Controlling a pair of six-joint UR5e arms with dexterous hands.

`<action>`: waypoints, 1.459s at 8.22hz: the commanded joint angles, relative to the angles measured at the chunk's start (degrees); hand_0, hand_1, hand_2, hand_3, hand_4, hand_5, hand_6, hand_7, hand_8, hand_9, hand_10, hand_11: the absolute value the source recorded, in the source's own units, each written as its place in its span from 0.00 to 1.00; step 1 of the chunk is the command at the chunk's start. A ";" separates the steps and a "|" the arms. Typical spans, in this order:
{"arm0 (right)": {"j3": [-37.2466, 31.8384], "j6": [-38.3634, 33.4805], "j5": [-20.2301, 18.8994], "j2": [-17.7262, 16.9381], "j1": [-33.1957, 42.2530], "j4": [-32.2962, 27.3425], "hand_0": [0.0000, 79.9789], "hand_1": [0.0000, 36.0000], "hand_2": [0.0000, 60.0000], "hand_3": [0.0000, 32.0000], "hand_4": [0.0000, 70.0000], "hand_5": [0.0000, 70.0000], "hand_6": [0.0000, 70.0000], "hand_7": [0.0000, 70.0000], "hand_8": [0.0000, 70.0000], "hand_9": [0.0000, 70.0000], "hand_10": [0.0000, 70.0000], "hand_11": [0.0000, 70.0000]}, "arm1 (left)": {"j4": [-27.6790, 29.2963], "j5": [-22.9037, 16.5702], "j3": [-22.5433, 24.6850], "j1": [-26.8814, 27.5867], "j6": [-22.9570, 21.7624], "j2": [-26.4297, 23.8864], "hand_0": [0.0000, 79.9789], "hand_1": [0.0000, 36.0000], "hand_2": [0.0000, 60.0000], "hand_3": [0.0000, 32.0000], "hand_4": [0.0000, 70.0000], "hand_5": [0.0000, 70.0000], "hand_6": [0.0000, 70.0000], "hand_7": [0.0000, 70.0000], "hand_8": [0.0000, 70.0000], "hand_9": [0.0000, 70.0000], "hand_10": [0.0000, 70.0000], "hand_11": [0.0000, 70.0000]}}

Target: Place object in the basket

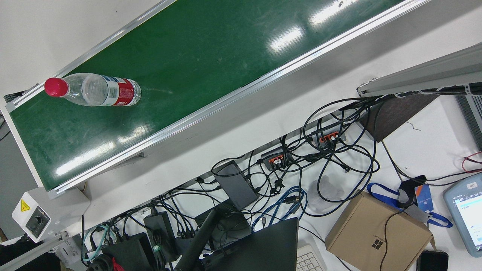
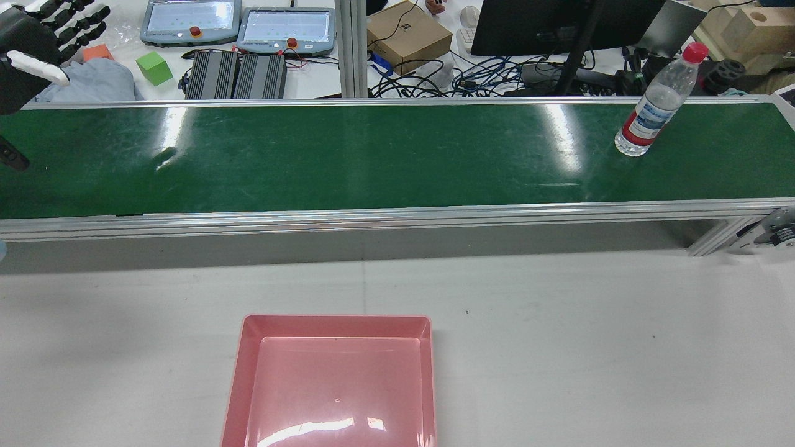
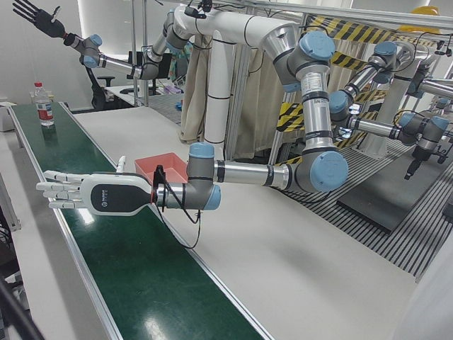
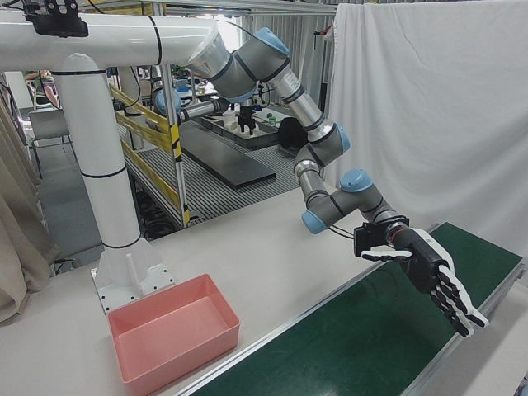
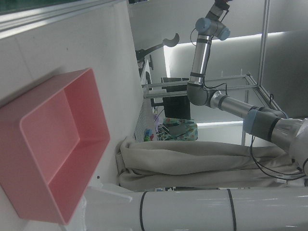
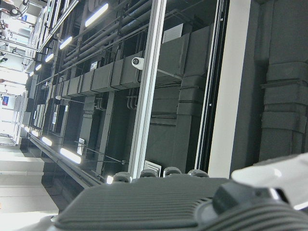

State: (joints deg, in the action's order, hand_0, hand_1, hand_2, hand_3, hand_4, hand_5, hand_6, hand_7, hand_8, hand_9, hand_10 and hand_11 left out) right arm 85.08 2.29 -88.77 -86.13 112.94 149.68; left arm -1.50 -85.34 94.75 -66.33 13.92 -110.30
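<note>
**bottle waiting at the belt's end, both hands empty**

front view: a clear plastic water bottle with a red cap and red label (image 1: 94, 90) stands upright on the green conveyor belt (image 1: 211, 56), near one end. no hand shows here.

rear view: the bottle (image 2: 652, 105) is at the belt's far right, and the pink rectangular plastic basket (image 2: 338, 318) sits empty on the white table, well apart from it. the left hand (image 2: 37, 37) hovers at the far left over the belt, fingers spread, holding nothing.

left-front view: the left hand (image 3: 92, 193) is stretched flat above the belt, released. the right hand (image 3: 32, 13) is raised high beyond the bottle (image 3: 44, 105), its fingers splayed and empty.

right-front view: the left hand (image 4: 429, 276) hangs slackened over the belt, with the basket (image 4: 177, 351) well apart from it.

left hand view: the basket (image 5: 62, 144) and table, with a curtain and a robot arm beyond.

right hand view: ceiling only, above the hand's own body (image 6: 159, 202).

judgement: the reach has not begun. next, one hand must come down beside the bottle and close around its body without tipping it.
</note>
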 commanded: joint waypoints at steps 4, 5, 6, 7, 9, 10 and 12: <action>0.00 0.00 0.00 0.00 0.00 0.00 0.00 0.00 0.00 0.00 0.00 0.00 0.00 0.00 0.00 0.00 0.00 0.00 | 0.09 0.00 -0.09 0.15 0.05 0.52 0.74 0.22 0.00 0.01 0.02 0.18 0.04 0.00 0.07 0.07 0.02 0.06; 0.00 0.00 0.00 0.00 0.00 0.00 0.00 0.00 0.00 0.00 0.00 0.00 0.00 0.00 0.00 0.00 0.00 0.00 | 0.09 0.00 0.00 0.15 0.05 0.53 0.74 0.22 0.00 0.00 0.03 0.18 0.04 0.00 0.08 0.08 0.03 0.06; 0.00 0.00 0.00 0.00 0.00 0.00 0.00 0.00 0.00 0.00 0.00 0.00 0.00 0.00 0.00 0.00 0.00 0.00 | 0.09 0.00 0.09 0.06 -0.03 0.53 0.74 0.22 0.00 0.01 0.03 0.18 0.04 0.00 0.07 0.08 0.02 0.06; 0.00 0.00 0.00 0.00 0.00 0.00 0.00 0.00 0.00 0.00 0.00 0.00 0.00 0.00 0.00 0.00 0.00 0.00 | 0.09 0.00 0.09 -0.03 -0.03 0.44 0.74 0.22 0.00 0.00 0.03 0.18 0.04 0.00 0.08 0.08 0.02 0.06; 0.00 0.00 0.00 0.00 0.00 0.00 0.00 0.00 0.00 0.00 0.00 0.00 0.00 0.00 0.00 0.00 0.00 0.00 | 0.44 0.09 0.09 -0.20 -0.91 0.53 0.74 0.22 0.00 0.01 0.02 0.18 0.03 0.00 0.08 0.08 0.02 0.06; 0.00 0.00 0.00 0.00 0.00 0.00 0.00 0.00 0.00 0.00 0.00 0.00 0.00 0.00 0.00 0.00 0.00 0.00 | 0.44 0.09 0.09 -0.20 -1.00 0.53 0.74 0.23 0.00 0.00 0.06 0.19 0.05 0.00 0.10 0.10 0.04 0.08; 0.00 0.00 0.00 0.00 0.00 0.00 0.00 0.00 0.00 0.00 0.00 0.00 0.00 0.00 0.00 0.00 0.00 0.00 | 0.44 0.09 0.17 -0.20 -1.09 0.53 0.75 0.23 0.00 0.00 0.06 0.19 0.05 0.00 0.10 0.09 0.04 0.08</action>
State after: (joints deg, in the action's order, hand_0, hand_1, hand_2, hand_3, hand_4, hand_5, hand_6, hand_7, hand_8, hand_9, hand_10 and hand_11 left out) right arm 85.08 2.29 -88.77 -86.13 112.94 149.68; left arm -1.09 -85.26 94.83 -66.51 12.98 -109.78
